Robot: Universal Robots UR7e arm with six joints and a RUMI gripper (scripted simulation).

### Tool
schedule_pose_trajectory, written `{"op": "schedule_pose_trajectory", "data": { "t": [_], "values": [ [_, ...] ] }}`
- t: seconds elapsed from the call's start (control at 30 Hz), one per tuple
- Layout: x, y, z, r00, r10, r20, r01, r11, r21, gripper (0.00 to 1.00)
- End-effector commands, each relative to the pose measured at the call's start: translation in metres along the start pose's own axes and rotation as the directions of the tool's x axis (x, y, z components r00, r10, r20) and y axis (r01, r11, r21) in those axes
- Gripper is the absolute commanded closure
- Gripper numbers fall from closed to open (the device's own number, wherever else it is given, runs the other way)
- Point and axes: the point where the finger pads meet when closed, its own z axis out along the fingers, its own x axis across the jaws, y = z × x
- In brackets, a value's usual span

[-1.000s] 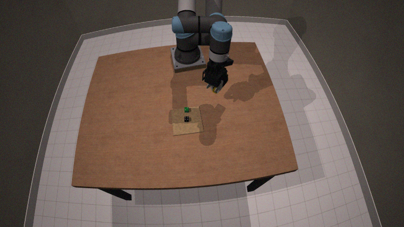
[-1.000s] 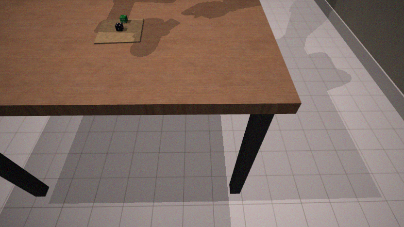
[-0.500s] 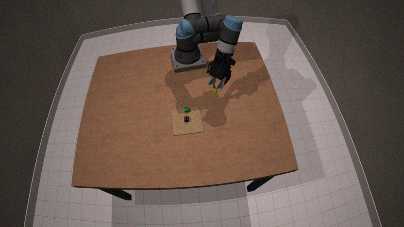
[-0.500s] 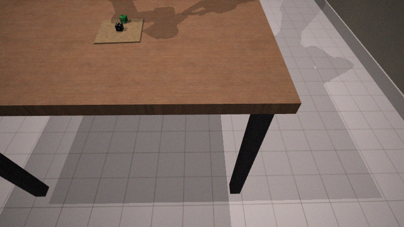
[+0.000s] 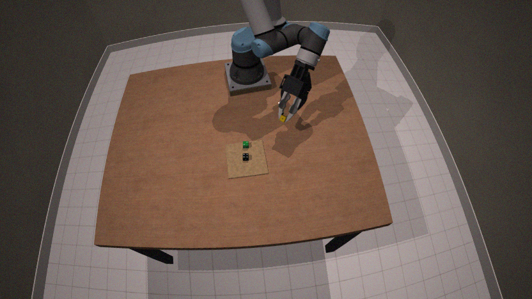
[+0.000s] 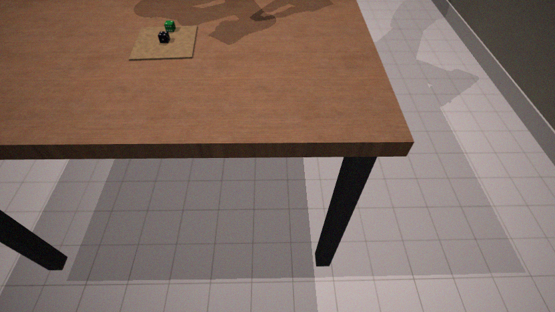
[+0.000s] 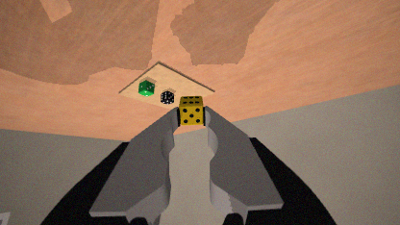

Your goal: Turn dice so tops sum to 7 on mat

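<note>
With my two-jaw grey-fingered tool (image 5: 288, 118) (image 7: 191, 108) nearly closed, pinching the yellow cubic die (image 5: 282, 118) (image 7: 191, 115) above the desk (image 5: 167, 200) (image 6: 233, 97) (image 7: 312, 53), robot side of the square tan mat (image 5: 247, 168) (image 6: 167, 52) (image 7: 161, 72), I'd turn it slowly, then lower it level beside the mat's green (image 5: 245, 144) (image 6: 169, 26) (image 7: 146, 87) and black (image 5: 245, 157) (image 6: 163, 37) (image 7: 167, 97) dice.

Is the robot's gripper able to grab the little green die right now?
Probably not yet: the gripper is shut on a yellow die with black dots. Nothing seems to block the green die otherwise.

The yellow die (image 5: 282, 118) (image 7: 191, 111) is held aloft; the green die (image 5: 245, 144) (image 6: 169, 26) (image 7: 146, 87) and black die (image 5: 245, 157) (image 6: 163, 37) (image 7: 167, 97) lie flat on the tan mat (image 5: 247, 168) (image 6: 163, 52) (image 7: 165, 77).
</note>
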Motion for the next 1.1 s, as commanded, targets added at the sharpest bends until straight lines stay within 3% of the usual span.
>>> {"op": "schedule_pose_trajectory", "data": {
  "t": [0.0,0.33,1.07],
  "values": [
    [0.0001,-0.0012,0.0021,1.000,0.002,0.017,0.000,0.993,-0.118,0.97],
    [0.0002,-0.0018,0.0013,1.000,0.002,0.015,0.001,0.977,-0.211,0.97],
    [0.0002,-0.0053,0.0049,1.000,0.002,0.014,0.001,0.976,-0.219,0.97]
  ]
}}
